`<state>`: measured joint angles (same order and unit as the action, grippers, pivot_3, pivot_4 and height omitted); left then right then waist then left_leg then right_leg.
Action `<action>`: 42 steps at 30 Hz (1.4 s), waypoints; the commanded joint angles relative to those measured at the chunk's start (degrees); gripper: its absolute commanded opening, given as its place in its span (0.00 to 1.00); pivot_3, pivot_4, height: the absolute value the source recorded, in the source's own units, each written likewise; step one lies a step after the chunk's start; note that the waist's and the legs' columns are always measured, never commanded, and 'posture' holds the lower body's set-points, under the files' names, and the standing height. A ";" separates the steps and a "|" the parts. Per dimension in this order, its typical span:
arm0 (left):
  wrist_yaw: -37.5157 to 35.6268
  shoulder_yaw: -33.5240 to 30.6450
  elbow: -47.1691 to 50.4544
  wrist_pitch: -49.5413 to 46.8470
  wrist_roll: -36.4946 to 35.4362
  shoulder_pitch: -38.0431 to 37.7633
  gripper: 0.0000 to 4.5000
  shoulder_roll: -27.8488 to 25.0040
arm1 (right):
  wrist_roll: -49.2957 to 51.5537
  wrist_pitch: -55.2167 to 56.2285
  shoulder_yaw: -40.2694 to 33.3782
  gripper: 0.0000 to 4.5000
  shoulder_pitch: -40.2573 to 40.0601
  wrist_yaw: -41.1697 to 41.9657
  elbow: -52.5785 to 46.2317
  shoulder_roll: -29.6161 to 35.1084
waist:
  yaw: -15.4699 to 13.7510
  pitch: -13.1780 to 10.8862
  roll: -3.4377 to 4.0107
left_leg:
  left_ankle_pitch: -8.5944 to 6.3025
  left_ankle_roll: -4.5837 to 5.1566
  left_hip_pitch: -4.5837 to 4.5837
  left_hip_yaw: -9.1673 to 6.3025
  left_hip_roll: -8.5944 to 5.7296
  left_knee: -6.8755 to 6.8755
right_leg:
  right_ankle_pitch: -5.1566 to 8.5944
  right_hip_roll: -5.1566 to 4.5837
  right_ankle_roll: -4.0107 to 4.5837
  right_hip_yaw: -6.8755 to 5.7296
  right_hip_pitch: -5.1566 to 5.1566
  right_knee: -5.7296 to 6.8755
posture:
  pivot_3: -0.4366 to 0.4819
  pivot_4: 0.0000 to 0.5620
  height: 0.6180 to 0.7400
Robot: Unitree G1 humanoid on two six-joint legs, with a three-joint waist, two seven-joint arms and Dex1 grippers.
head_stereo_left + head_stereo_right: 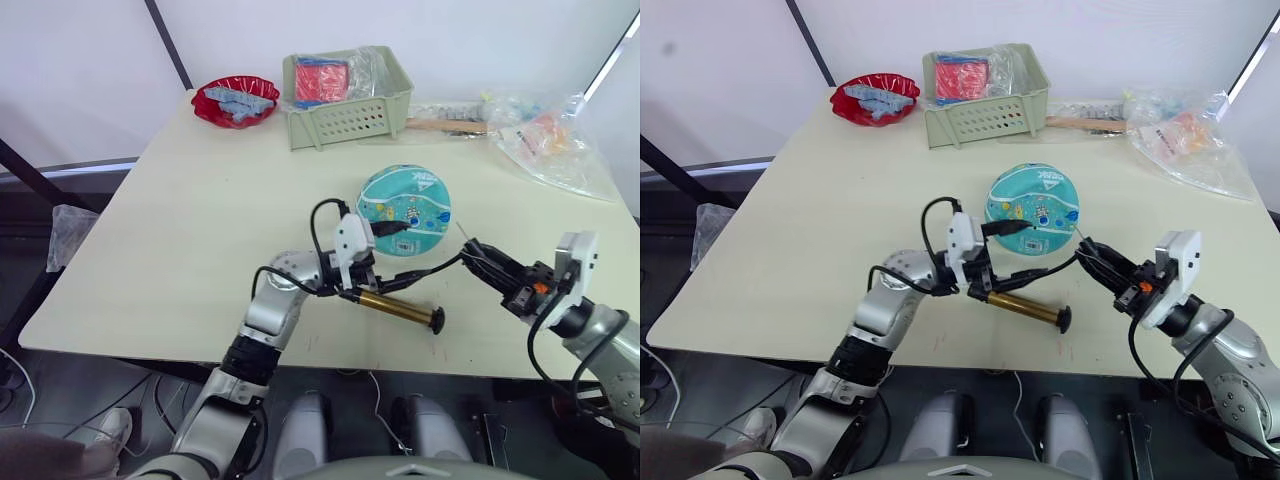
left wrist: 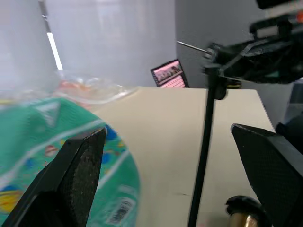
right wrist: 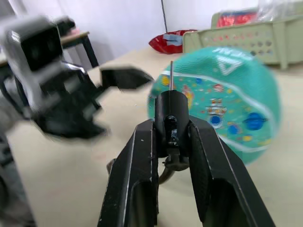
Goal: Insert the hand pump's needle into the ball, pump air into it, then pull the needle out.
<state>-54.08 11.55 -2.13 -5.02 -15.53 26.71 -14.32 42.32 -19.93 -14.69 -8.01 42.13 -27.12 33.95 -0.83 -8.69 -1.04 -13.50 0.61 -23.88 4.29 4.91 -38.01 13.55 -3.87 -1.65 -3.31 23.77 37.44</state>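
Currently right gripper (image 3: 171, 137) is clenched on the needle (image 3: 171, 75) fitting, pin tip just short of the ball (image 1: 404, 210) mid-bench. Left gripper (image 2: 175, 179) jaws spread wide, holding nothing, one finger near the ball. Pump (image 1: 397, 307) lies near the front edge, hose (image 1: 425, 272) running to the needle.

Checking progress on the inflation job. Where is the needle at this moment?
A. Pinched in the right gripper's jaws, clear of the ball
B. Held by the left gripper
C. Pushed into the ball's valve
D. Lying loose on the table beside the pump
A: the right gripper has its jaws shut on the needle fitting, the pin pointing toward the ball without touching it.
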 commanded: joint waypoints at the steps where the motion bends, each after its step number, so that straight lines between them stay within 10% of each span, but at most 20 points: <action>1: 2.94 -2.89 3.51 -2.96 -1.27 1.57 0.99 -0.97 | -3.39 5.97 -2.78 0.08 -1.23 5.15 0.96 1.74 | 0.00 0.00 0.00 | 0.00 0.00 0.01 0.01 0.00 0.00 | 0.00 0.00 0.00 0.00 0.00 0.00 | 0.48 0.27 0.96; 30: 3.77 -3.19 -42.02 3.97 10.91 32.36 0.99 -0.17 | -6.65 17.06 -5.44 0.08 -3.36 15.02 6.99 0.73 | -0.30 -0.17 -0.17 | 0.00 0.00 -0.02 -0.02 -0.01 -0.04 | -0.10 0.04 -0.20 -0.07 -0.05 -0.06 | 0.48 0.27 0.96; 42: 2.07 -3.78 -47.04 4.13 11.76 35.96 0.99 2.64 | -7.52 16.92 -5.42 0.08 -4.00 11.57 5.38 0.19 | -0.32 -0.17 -0.17 | 0.00 -0.01 -0.02 -0.03 -0.01 -0.07 | -0.11 0.03 -0.20 -0.07 -0.08 -0.05 | 0.48 0.27 0.96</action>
<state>-51.51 7.17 -49.06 -0.29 -4.61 61.91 -12.24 34.28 -4.01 -18.54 -12.43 54.39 -19.43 34.33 -1.15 -8.86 -1.22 -13.50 0.61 -23.90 4.26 4.90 -38.08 13.44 -3.84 -1.84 -3.38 23.69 37.39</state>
